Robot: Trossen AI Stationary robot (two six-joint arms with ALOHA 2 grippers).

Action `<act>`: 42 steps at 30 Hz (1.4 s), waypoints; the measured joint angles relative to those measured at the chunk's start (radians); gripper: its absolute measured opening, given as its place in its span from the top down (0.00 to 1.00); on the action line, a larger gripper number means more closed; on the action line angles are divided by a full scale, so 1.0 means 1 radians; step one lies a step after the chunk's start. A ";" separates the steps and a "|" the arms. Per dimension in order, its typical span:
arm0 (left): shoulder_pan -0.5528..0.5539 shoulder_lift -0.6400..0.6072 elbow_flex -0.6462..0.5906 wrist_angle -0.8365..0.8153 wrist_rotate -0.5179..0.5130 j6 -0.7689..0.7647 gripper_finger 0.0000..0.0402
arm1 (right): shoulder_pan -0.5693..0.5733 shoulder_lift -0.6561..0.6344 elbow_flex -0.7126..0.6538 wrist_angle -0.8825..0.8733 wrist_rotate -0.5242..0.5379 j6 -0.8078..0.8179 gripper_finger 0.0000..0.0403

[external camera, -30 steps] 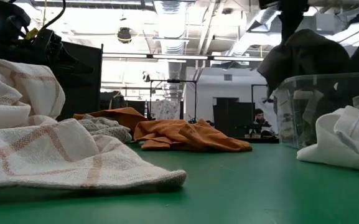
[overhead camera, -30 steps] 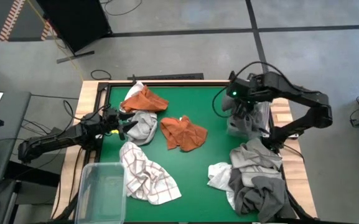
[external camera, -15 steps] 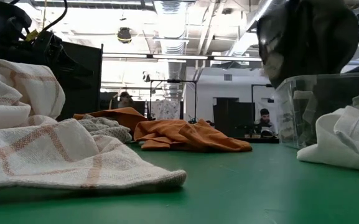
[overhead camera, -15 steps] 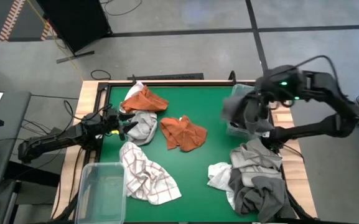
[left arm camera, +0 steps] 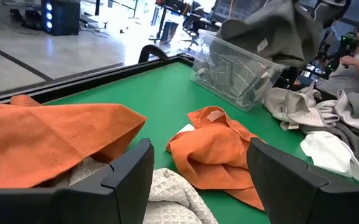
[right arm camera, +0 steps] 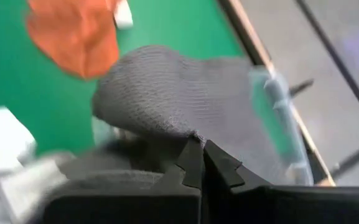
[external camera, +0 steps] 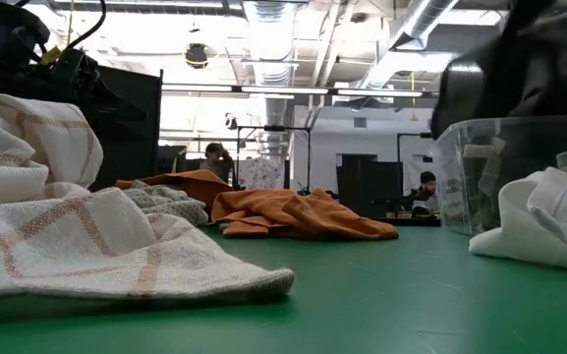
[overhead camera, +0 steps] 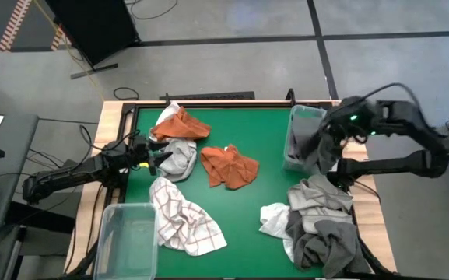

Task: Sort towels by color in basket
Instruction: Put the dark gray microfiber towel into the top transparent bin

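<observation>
My right gripper is shut on a dark grey towel over the right side of the clear basket, which has grey cloths inside. The same towel shows above the basket in the left wrist view. My left gripper stands open and level at the table's left, beside an orange towel and a grey-white one. A second orange towel lies mid-table. A checked white towel lies near the front. My right gripper pinches a bunched part of the dark grey towel between its two shut fingers, slanting down from the table's right side. The towel hangs off the fingers above the basket's rim; whether its lower edge touches the basket I cannot tell.
A heap of grey towels with a white one lies at the near right. A second clear basket stands at the near left corner. Bare green table lies between the orange towels and the right basket.
My right gripper has drawn back toward the table's right edge with the dark grey towel. The towel, which hung down at the basket, has come up above its rim and shifted right with the gripper.
</observation>
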 joint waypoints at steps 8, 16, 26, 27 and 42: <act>0.000 0.000 0.000 0.001 0.000 -0.008 0.39 | -0.162 -0.070 -0.298 0.096 -0.080 -0.115 0.94; 0.000 0.000 0.000 0.001 0.000 -0.008 0.39 | -0.383 -0.037 -0.481 0.256 -0.206 -0.227 0.94; 0.000 0.000 0.000 0.001 0.001 -0.015 0.39 | -0.538 0.254 -0.590 0.352 -0.293 -0.271 0.94; 0.000 0.000 0.000 0.001 0.001 -0.015 0.39 | -0.541 0.288 -0.590 0.353 -0.293 -0.271 0.94; 0.000 0.000 0.000 -0.002 0.001 -0.015 0.39 | -0.543 0.626 -0.584 0.379 -0.296 -0.279 0.87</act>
